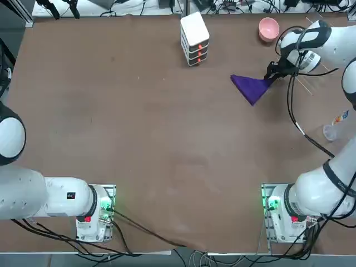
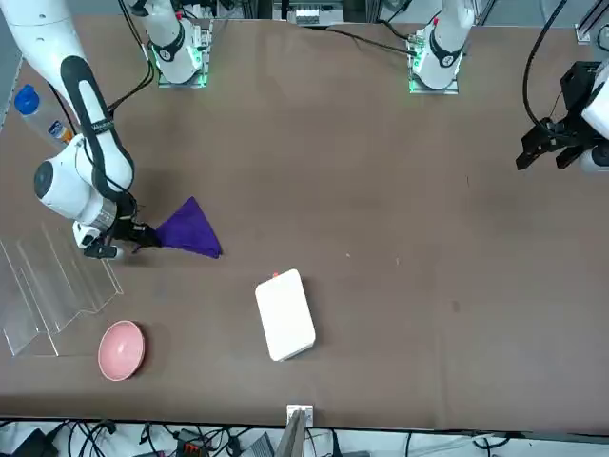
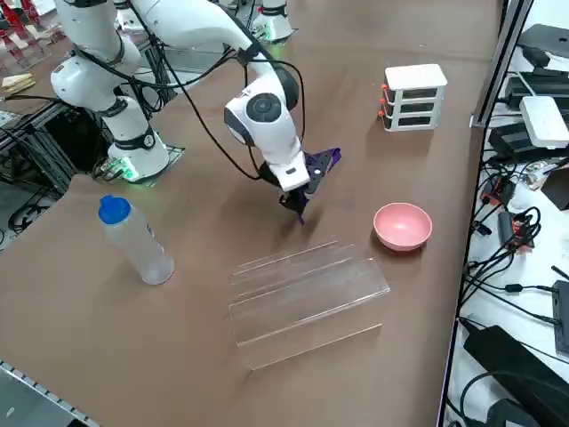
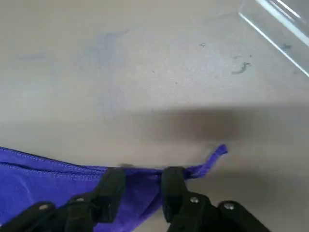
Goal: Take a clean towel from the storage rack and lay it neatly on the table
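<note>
Your right arm [image 2: 93, 114] reached out over the worktop [image 1: 156, 128], bent at the elbow, lower part slanting down to the wrist. Right tool [image 4: 143, 176] was low over the worktop, at the towel [image 1: 251, 88], pointing down. Its two fingers stood apart, so you had it open, with purple cloth showing between them; can't tell if either finger pressed on it. The towel was out of the storage rack [image 3: 307, 302], bunched at the tool, one pointed part spreading to the tool's left, a thin twisted end poking past the fingers. The rack stood near the tool, on its right. Pink bowl [image 3: 403, 226] was beyond the tool, white box [image 1: 194, 36] beyond and left, bottle [image 3: 138, 245] right and closer to your arm's base.
</note>
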Robot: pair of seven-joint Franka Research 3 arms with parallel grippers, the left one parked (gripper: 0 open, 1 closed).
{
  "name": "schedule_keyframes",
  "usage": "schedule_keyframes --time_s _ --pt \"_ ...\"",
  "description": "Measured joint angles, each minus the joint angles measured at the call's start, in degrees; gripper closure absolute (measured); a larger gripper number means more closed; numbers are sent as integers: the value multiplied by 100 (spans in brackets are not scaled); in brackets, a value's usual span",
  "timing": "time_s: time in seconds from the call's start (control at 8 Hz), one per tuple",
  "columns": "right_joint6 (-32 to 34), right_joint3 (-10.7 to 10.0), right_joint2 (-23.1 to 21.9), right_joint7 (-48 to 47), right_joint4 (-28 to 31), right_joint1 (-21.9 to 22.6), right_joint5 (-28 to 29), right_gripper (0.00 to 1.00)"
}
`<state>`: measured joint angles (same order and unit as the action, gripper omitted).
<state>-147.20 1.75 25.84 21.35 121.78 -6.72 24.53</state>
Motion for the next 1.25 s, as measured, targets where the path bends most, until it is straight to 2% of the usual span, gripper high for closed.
schedule_keyframes --time_s 0.25,0.38,0.5,0.62,0.88,1.25 --pt "0 -1 0 4 0 0 -4 65" --pt "0 -1 0 4 0 0 -4 81" --pt "1 -1 0 4 0 0 -4 83" --pt "2 -1 0 4 0 0 -4 93" --pt "89 -1 -51 -2 -9 0 -4 98" --pt "959 -3 -523 -75 -24 9 -4 98"
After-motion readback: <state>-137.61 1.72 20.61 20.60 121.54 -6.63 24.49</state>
